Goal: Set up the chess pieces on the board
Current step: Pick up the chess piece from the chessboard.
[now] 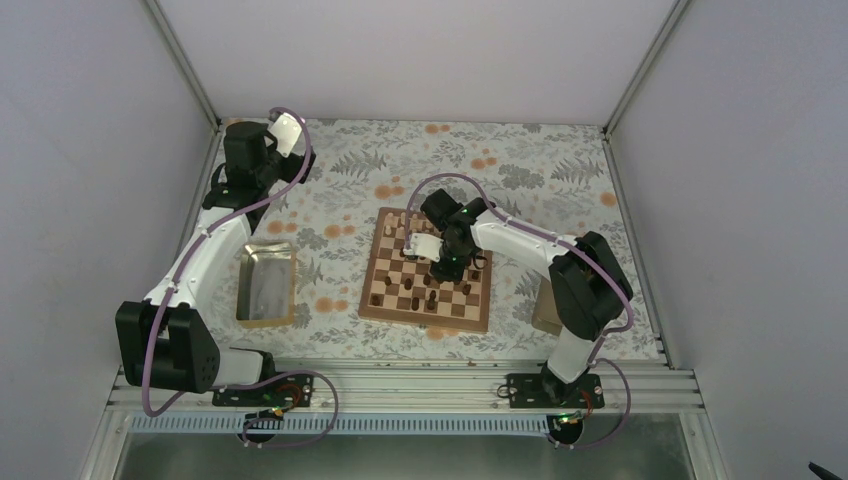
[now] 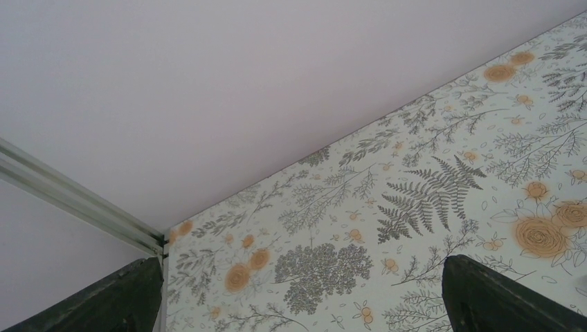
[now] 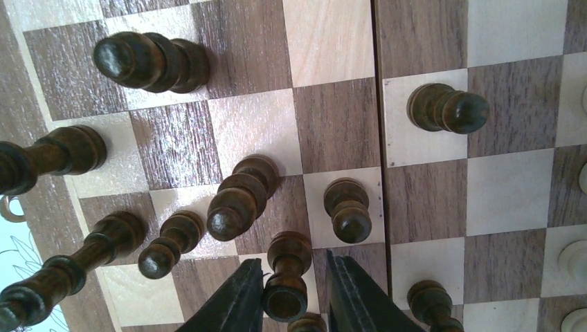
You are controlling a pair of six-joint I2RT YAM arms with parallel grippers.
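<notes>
The board (image 1: 470,315) lies mid-table with dark chess pieces (image 1: 408,284) scattered on its near half and pale ones (image 1: 400,220) along its far edge. My right gripper (image 1: 443,264) hangs low over the board. In the right wrist view its jaws (image 3: 292,261) are open and straddle an upright dark rook (image 3: 289,249): the left finger touches it, the right finger stands a little apart. Other dark pieces (image 3: 239,197) stand close around, and pale ones (image 3: 573,256) show at the right edge. My left gripper (image 1: 285,130) is open and empty at the far left corner, its fingers (image 2: 124,297) wide apart.
A rectangular metal tray (image 1: 266,285) lies left of the board. A beige tray (image 1: 545,305) shows partly behind the right arm. The floral tablecloth (image 2: 415,200) meets the back wall and a corner post near my left gripper.
</notes>
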